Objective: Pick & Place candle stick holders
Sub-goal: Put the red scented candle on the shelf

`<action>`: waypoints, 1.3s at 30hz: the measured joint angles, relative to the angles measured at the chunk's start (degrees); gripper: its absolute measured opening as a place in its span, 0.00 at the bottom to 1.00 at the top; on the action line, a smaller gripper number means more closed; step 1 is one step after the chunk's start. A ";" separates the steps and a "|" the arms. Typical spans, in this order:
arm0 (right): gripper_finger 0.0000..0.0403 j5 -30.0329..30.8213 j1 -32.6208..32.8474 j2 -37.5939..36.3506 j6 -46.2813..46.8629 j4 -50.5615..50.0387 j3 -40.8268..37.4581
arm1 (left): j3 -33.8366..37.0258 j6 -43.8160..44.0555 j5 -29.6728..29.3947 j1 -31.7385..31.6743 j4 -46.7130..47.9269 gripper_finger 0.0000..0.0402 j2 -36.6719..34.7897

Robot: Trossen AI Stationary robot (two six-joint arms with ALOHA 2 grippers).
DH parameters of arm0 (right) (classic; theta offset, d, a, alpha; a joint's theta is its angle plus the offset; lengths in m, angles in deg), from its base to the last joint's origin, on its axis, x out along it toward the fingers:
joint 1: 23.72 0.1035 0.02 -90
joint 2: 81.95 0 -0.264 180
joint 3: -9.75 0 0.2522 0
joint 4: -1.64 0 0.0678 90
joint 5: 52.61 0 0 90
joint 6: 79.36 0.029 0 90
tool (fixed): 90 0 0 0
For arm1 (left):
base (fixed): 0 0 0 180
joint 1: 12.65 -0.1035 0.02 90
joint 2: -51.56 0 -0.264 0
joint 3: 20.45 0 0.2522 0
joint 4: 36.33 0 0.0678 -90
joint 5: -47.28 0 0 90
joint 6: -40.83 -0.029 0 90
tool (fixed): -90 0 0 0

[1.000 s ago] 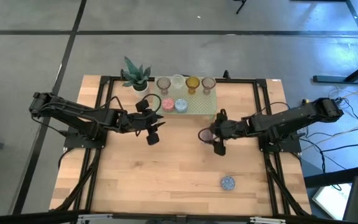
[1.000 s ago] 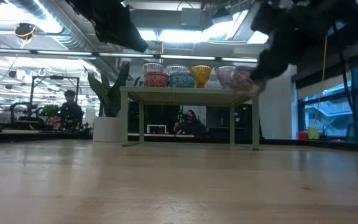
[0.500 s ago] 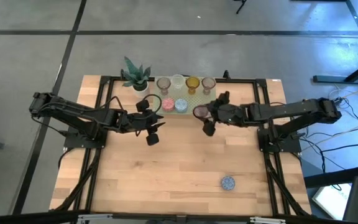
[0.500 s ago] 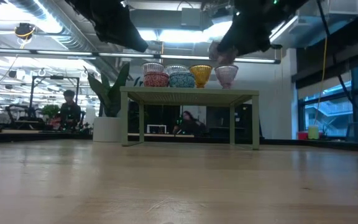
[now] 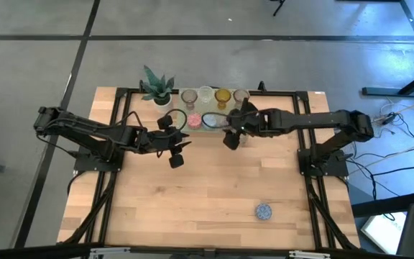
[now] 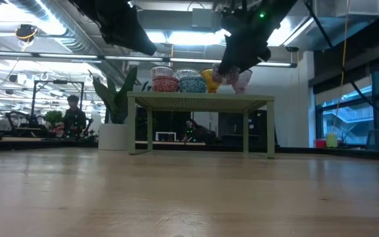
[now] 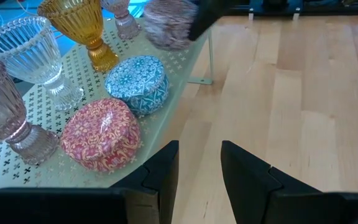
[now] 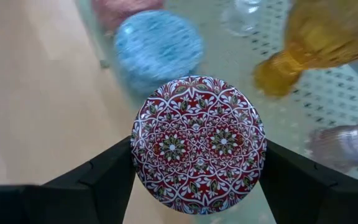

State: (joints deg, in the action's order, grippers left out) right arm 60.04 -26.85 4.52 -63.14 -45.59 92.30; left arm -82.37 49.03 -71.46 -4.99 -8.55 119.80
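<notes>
Most of the work looks done. Six candle stick holders already stand on the pale green stand [image 5: 225,122] at the far edge of the desk [image 5: 207,194]: a pinkish stemmed cup [image 7: 5,102], a clear ribbed cup [image 7: 27,53], an amber cup [image 7: 79,25] and another pinkish one [image 5: 241,96] along the far row, with the pink mosaic holder [image 7: 101,134] and the blue mosaic holder [image 7: 135,81] in front.

The right gripper [image 5: 230,132] is clenched on a red mosaic holder [image 8: 197,143] and hangs over the stand's near right part, just beside the blue one; by my judgement it is about to be set down.

One speckled blue holder [image 5: 264,211] lies alone on the near right of the desk, so one more trip appears to remain.

The left gripper [image 7: 197,168] waits with fingers apart, near the stand's left end.

From overhead the right arm covers the carried holder and part of the stand, so the exact free spot beneath is hard to judge. The potted plant [image 5: 157,86] stands at the far left corner.
</notes>
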 joint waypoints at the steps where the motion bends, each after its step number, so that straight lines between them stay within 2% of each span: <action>1: 0.72 -0.15 -0.36 0.40 0.06 -0.11 0.74 | 0.00 0.00 0.04 0.00 0.02 0.29 0.00; 8: 0.72 -0.73 -2.89 3.56 1.79 -0.14 1.53 | 0.00 0.00 0.24 0.00 1.53 0.29 0.00; 10: 0.72 -2.61 -3.56 4.51 2.91 -0.32 1.51 | 0.00 0.00 0.24 0.00 2.00 0.29 0.00; 18: 0.73 -3.02 -3.89 4.89 2.97 0.64 1.51 | 0.00 0.00 0.26 0.00 3.04 0.29 0.00; 25: 0.83 -8.51 -4.22 4.86 1.32 0.38 1.43 | 0.00 0.00 0.26 0.00 3.02 0.29 0.00; 29: 0.86 -7.55 -4.22 4.92 0.87 0.40 1.38 | 0.00 0.00 0.26 0.00 2.99 0.29 0.00; 39: 0.86 -4.46 -4.29 4.92 -2.00 1.34 1.38 | 0.00 0.02 0.28 0.00 2.97 0.29 0.00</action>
State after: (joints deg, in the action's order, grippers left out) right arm 55.58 -31.14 9.44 -65.14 -44.24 93.68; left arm -82.37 49.06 -71.17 -4.99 -5.57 119.80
